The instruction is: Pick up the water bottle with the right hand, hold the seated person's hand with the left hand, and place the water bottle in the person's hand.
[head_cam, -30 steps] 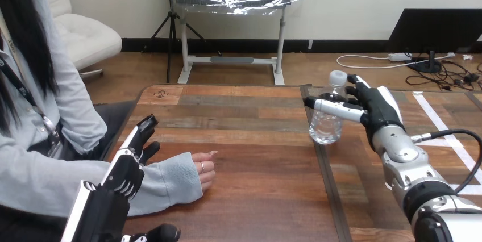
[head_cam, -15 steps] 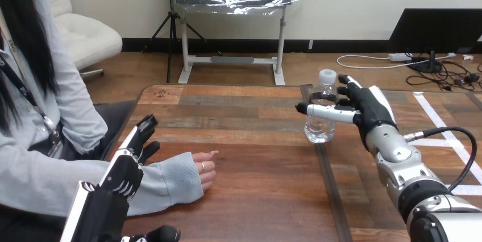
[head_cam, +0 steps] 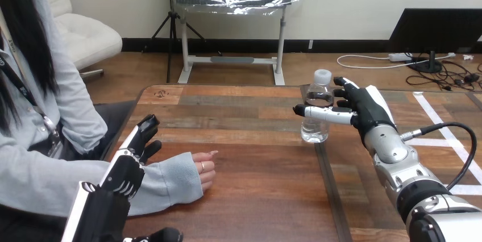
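Note:
A clear water bottle [head_cam: 316, 118] with a white cap stands upright on the table, right of centre. My right hand [head_cam: 364, 108] is open around it, thumb across its front and fingers behind. The person's hand [head_cam: 203, 168] rests on the table at the left, fingers loosely curled, with a grey sleeve reaching to the wrist. My left hand [head_cam: 133, 151] stands over that sleeve at the forearm, its fingers straight and pointing away from me; I cannot tell if it touches the sleeve.
The wooden table [head_cam: 256, 191] has a seam running front to back just under the bottle. The person sits at the table's left side, their arm lying along the near left edge.
My right hand has pushed the bottle leftward, toward the table's centre. My left hand and the person's hand have stayed where they were.

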Robot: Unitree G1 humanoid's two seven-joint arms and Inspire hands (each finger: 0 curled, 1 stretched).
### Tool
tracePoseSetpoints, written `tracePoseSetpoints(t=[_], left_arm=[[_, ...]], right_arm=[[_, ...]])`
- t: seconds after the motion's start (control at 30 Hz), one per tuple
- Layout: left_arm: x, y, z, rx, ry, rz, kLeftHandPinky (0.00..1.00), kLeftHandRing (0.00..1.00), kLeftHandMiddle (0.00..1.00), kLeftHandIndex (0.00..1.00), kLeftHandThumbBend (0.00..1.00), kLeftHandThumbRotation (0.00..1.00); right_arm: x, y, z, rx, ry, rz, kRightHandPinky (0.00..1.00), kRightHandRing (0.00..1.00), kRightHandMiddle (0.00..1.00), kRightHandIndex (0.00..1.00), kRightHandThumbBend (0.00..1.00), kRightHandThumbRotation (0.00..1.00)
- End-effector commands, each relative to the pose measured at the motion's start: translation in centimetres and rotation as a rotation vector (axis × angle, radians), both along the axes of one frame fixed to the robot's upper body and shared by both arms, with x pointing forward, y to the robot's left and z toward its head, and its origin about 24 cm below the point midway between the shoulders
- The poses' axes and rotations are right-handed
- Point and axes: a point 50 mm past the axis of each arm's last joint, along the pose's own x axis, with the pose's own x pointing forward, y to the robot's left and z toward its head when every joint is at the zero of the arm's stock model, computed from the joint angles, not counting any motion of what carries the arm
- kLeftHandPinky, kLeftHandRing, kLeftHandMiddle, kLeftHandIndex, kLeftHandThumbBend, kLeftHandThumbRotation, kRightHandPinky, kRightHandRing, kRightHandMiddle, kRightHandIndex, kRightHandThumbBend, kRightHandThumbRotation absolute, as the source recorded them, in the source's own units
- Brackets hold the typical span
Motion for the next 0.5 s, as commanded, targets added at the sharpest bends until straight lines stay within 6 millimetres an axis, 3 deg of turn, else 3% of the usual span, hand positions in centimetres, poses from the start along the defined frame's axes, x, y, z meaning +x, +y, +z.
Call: tracePoseSetpoints(t=[0.0, 0.23, 0.47], left_arm=[[0.75, -0.42, 0.83, -0.006, -0.071, -0.012, 0.92, 0.96, 0.97, 0.92, 1.00, 0.60], [0.78, -0.49, 0.84, -0.008, -0.078, -0.012, 0.91, 0.95, 0.96, 0.91, 1.00, 0.61], [0.82, -0.49, 0.85, -0.006, -0.083, -0.010, 0.90, 0.95, 0.96, 0.91, 1.00, 0.62]], right_arm=[[2.11, 1.10, 3.65, 0.002, -0.101, 0.014, 0.73, 0.83, 0.86, 0.90, 0.96, 0.24], [1.99, 0.97, 3.39, 0.028, -0.093, -0.004, 0.68, 0.77, 0.80, 0.81, 0.95, 0.14], [1.84, 0.83, 3.08, 0.063, -0.088, -0.034, 0.63, 0.71, 0.73, 0.73, 0.97, 0.10]])
